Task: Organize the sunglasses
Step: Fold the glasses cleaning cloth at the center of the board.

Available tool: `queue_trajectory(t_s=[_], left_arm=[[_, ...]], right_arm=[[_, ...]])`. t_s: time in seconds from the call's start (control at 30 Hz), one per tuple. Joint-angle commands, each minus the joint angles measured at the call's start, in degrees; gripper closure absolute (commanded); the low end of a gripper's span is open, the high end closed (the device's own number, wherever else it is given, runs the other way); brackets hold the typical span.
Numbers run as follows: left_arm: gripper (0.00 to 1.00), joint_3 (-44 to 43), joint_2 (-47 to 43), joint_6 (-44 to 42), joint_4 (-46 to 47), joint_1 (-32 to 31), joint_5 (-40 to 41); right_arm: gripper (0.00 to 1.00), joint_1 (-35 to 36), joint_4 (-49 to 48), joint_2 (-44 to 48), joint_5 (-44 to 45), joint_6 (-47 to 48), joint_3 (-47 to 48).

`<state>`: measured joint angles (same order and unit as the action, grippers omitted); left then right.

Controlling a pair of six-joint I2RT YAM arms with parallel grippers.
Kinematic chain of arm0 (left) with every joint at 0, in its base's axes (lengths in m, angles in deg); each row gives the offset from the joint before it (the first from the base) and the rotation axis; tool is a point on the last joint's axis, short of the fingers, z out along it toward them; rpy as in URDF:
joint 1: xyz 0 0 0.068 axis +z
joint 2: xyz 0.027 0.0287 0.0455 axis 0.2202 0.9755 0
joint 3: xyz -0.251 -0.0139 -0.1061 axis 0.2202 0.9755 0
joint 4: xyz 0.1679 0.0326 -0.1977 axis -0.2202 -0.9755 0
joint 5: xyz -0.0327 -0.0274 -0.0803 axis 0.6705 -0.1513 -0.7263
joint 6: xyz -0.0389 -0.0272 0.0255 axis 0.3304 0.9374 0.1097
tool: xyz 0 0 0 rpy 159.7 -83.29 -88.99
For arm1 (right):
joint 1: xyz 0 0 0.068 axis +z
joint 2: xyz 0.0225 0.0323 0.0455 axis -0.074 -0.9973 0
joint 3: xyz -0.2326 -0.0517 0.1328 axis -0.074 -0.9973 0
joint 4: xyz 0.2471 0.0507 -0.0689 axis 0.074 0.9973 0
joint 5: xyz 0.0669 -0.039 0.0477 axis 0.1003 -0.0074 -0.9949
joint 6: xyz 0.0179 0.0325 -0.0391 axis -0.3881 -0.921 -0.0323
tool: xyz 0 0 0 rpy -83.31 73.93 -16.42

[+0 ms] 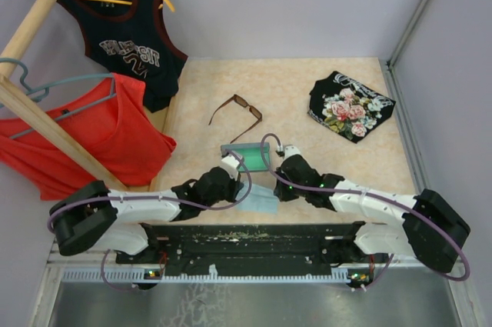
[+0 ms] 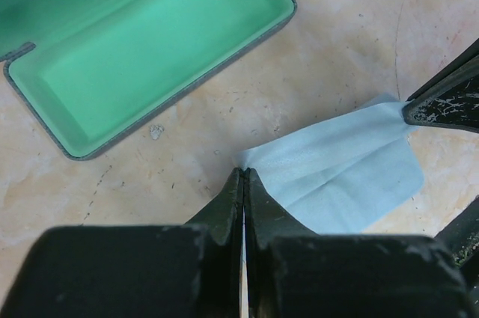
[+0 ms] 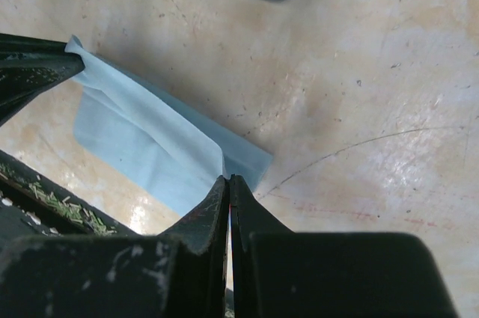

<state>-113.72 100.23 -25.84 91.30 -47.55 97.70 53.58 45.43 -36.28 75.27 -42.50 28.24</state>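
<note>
Left gripper [image 2: 243,173], right gripper [image 3: 227,181] each clamp cloth [image 2: 337,176] corner; open case [image 2: 150,49] adjacent (sunglasses [image 1: 247,108] beyond).

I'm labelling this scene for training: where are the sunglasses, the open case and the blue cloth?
sunglasses [image 1: 247,107], top view, front frame.
open case [image 2: 150,41], left wrist view, green lining.
blue cloth [image 2: 344,172], left wrist view, middle of the sheet.

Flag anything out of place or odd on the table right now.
Nothing spilled or broken. The brown thin-framed sunglasses lie unfolded on the table beyond the open green-lined case, which looks empty. The light blue cloth is creased, pinched at opposite ends by the left hand and right hand.
</note>
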Motion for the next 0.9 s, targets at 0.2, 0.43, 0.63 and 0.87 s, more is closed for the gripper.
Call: queue_trajectory(t_s=[0.2,0.43,0.63,0.87], left_arm=[[0.9,1.84,-1.85,2.67,-0.28,0.15,-2.94],[0.78,4.62,-5.06,5.17,-0.23,0.2,-2.72],[0.76,6.54,-8.47,6.56,-1.12,0.15,-3.41],[0.69,7.75,-10.81,8.92,-1.66,0.15,-4.18]], right_arm=[[1.0,-0.24,-4.88,1.67,-4.12,-0.07,-2.34],[0.98,-0.2,-8.31,2.74,-6.86,-0.06,-5.21],[0.94,-0.17,-9.36,4.67,-8.6,-0.03,-7.02],[0.95,0.19,-11.47,7.52,-11.11,1.17,-9.25]])
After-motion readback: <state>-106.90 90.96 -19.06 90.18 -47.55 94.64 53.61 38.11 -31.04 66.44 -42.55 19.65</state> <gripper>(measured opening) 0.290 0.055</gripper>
